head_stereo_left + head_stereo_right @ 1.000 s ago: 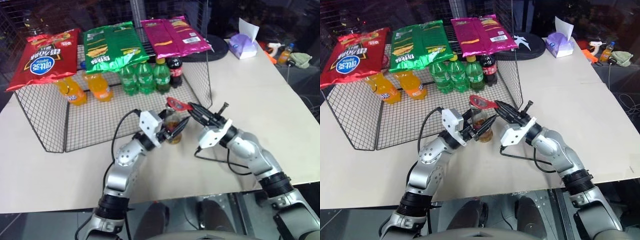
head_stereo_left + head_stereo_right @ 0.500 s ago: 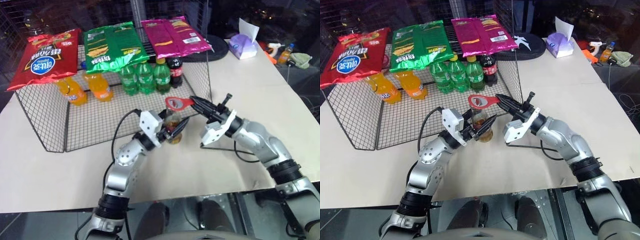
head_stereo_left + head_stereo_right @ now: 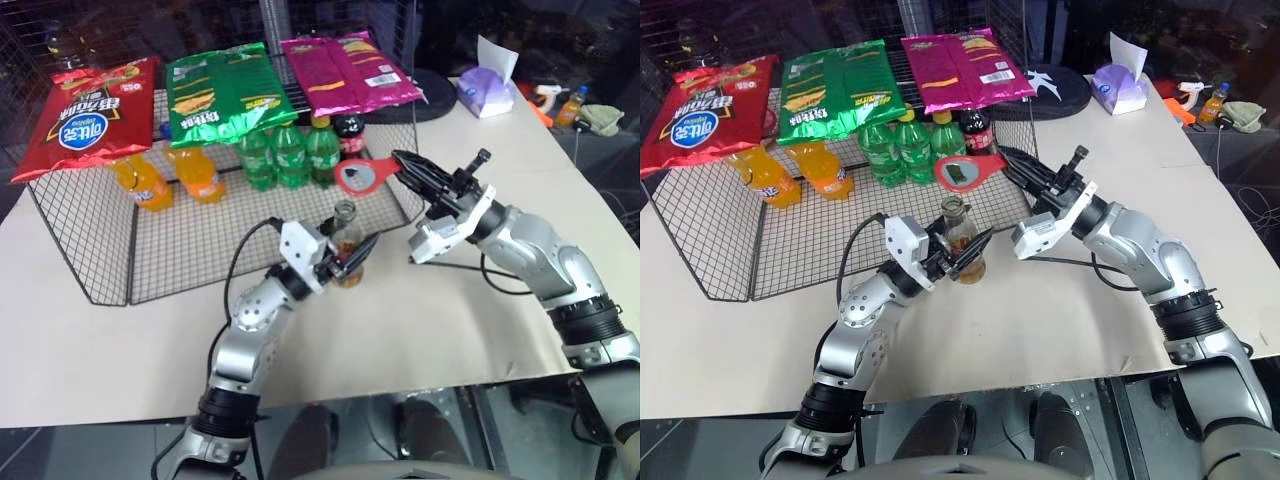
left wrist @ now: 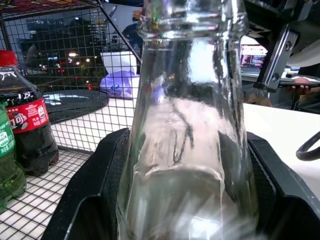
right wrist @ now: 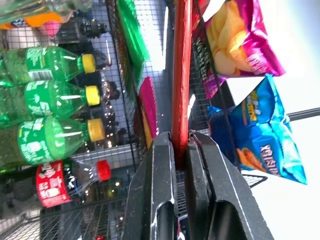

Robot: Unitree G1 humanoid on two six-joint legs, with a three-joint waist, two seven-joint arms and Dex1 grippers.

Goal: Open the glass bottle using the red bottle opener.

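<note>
The small clear glass bottle stands on the pale flat surface, just before the black wire-mesh rack. Inside the rack, the green plastic bottles stand behind it, with the orange plastic soda bottles to their left. The thin flat red bottle opener hangs above and to the bottle's right. The flat snack bags lie on the rack's top.

glass bottle: clear glossy glass | red bottle opener: smooth | wire rack: metal mesh
</note>
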